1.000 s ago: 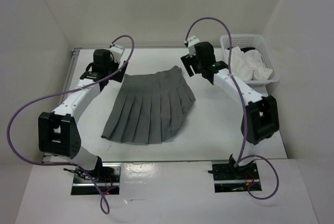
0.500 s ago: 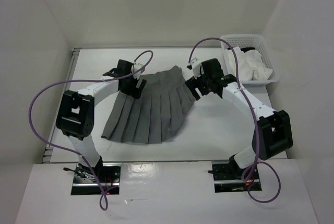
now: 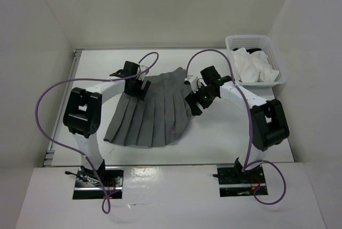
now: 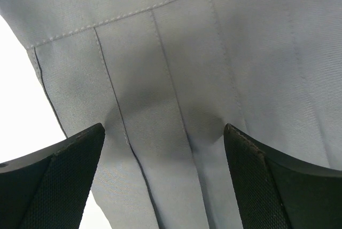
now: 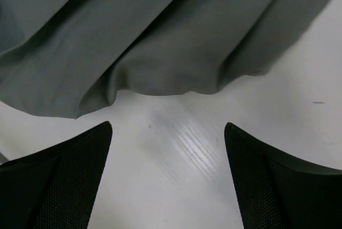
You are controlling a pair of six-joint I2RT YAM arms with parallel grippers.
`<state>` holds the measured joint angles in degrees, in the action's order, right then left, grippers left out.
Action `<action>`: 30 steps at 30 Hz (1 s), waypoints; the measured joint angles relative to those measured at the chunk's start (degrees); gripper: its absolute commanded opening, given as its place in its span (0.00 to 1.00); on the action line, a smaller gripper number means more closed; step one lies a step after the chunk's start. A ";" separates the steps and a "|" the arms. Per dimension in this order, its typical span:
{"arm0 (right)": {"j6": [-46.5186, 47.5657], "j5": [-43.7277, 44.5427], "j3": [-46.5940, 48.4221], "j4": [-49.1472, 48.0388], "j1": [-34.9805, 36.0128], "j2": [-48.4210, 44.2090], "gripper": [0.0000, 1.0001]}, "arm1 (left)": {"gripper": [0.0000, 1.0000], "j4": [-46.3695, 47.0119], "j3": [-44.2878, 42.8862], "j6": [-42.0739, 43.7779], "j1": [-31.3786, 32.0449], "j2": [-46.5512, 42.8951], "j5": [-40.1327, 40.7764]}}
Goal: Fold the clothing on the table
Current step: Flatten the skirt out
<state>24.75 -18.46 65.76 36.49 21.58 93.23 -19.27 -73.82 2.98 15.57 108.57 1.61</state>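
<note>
Skirt lies flat mid-surface, left hand over its waistband end and right hand at its right edge, both spread and empty; thin limp cloth, so I'd pinch the corners.

Thin grey woven skirt with stitched pleats, smooth matt white table faintly streaked, dimpled matt black finger pads, white plastic lattice basket at far right corner, crumpled white cloths

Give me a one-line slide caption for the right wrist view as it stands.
Open right gripper poised over the white table, just off the rumpled edge of the grey pleated skirt.
</note>
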 measured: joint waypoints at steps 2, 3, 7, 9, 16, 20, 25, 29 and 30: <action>0.79 -2.32 0.68 1.44 0.00 3.43 0.90 | 0.97 -0.04 0.00 -0.31 -0.04 0.52 0.66; 1.09 -3.48 1.14 1.95 0.00 4.98 0.90 | 0.97 0.02 0.00 -0.42 -0.17 0.90 0.90; 2.19 -7.04 4.33 3.93 0.02 10.16 0.90 | 0.96 0.02 -0.02 -1.07 -1.16 2.25 0.90; 2.36 -8.33 5.64 4.28 0.13 11.21 0.90 | 0.95 0.09 -0.07 -1.79 -1.84 2.38 0.70; 2.80 -10.97 8.33 4.50 1.90 12.22 0.90 | 0.73 -0.07 -1.66 -2.14 -3.02 3.80 -1.79; 2.89 -11.67 8.85 4.57 4.13 14.43 0.90 | 0.55 0.00 -2.32 -3.19 -3.06 4.37 -2.29; 2.69 -12.26 9.38 4.72 7.19 17.70 0.88 | 0.64 0.02 -2.38 -3.17 -3.28 4.39 -2.62; 2.49 -11.32 10.27 4.24 9.18 18.64 0.51 | 0.82 0.00 -2.38 -3.13 -3.98 4.39 -2.91; 2.78 -10.75 10.34 3.82 9.57 18.86 0.36 | 0.86 -0.02 -2.38 -3.17 -4.26 4.39 -3.04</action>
<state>27.53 -29.21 76.09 40.32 31.16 112.09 -19.29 -76.20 -0.19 11.31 112.97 -1.43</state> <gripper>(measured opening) 0.634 0.793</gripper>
